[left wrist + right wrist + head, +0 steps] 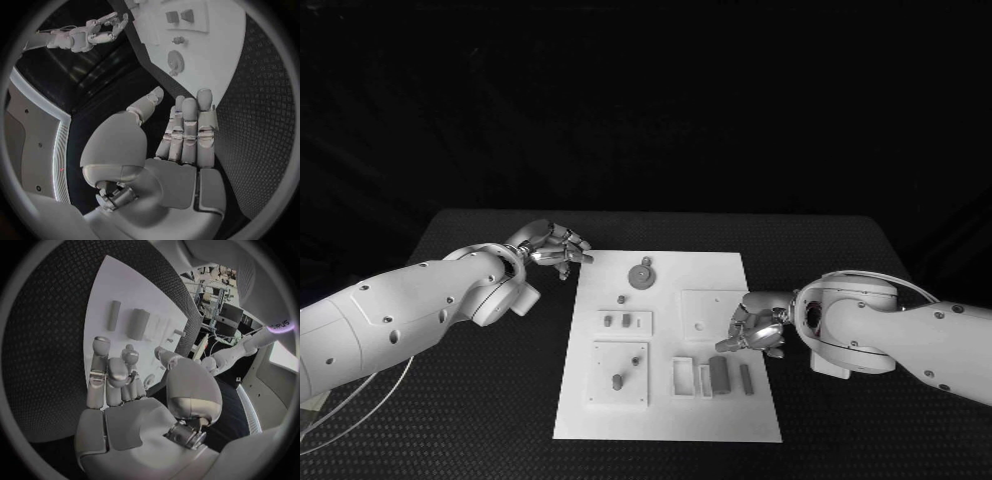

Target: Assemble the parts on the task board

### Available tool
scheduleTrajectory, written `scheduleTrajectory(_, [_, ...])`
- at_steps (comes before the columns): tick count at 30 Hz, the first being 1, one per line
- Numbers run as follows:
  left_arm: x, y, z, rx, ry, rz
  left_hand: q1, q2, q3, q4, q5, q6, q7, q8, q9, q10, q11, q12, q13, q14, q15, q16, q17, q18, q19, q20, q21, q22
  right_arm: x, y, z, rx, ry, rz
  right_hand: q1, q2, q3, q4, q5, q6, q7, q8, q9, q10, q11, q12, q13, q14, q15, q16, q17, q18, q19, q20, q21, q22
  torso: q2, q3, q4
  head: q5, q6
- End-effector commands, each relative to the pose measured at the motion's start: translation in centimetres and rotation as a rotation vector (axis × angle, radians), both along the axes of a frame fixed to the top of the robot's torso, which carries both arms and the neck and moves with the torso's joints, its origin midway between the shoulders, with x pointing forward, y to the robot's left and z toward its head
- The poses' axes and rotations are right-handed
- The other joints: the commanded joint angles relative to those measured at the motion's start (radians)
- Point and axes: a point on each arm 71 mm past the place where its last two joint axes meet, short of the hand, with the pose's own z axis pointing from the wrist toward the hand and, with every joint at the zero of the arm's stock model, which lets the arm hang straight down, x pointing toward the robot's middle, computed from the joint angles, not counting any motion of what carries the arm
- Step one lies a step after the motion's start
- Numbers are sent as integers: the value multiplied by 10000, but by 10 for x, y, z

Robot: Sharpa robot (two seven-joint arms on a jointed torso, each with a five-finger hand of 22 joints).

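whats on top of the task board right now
Small grey parts and a round disc lie on the task board. The right robot hand hangs over its edge, covering whatever is beneath.

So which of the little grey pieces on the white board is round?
The round disc at the far end of the task board, nearest the left hand. The other pieces are straight bars and blocks.

Head camera high, facing down – wrist cameras close behind each palm, sharing the task board (668, 345)

Black table (488, 330) w/ bumpy top, thin pale cables (358, 395) hanging off near left side
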Motion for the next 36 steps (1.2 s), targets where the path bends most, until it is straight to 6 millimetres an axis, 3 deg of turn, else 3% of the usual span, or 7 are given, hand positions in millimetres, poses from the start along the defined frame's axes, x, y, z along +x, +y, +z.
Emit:
scheduleTrajectory(1, [0, -3, 0, -68, -5, -139, -100, 21, -21, 34, -38, -15, 46, 49, -14, -160, 62, 44, 14, 67, 12, -57, 12, 798, 73, -13, -40, 13, -5, -3, -8, -484, 962, -105, -203, -9, -93, 96, -63, 299, 89, 39, 52, 77, -29, 68, 26, 6, -107, 65, 19, 261, -74, 0, 80, 242, 5, -19, 12, -55, -44])
scheduleTrajectory(13, [-1, -3, 0, -71, 14, -162, -111, 25, -20, 46, -37, -16, 45, 52, -16, -164, 62, 47, 14, 67, 11, -58, 13, 799, 74, -14, -44, 17, -8, 5, -26, -536, 1364, -78, -544, -213, -138, 773, -76, 483, -13, 27, 215, 198, -132, 152, 121, -15, -210, 168, 56, 261, -109, -99, 254, 233, 10, -14, 32, -99, -177])
scheduleTrajectory(36, [-1, -2, 0, -62, 47, -163, -188, 42, -30, 115, -37, -30, 49, 57, -25, -178, 64, 58, 14, 64, 14, -60, 17, 797, 78, -13, -62, 32, -9, 17, -47, -1122, 978, 307, -477, -342, -164, 947, -75, 452, -9, -55, 246, 217, -130, 148, 143, -25, -211, 192, 58, 261, -140, -122, 331, 230, 13, -23, 34, -142, -305])
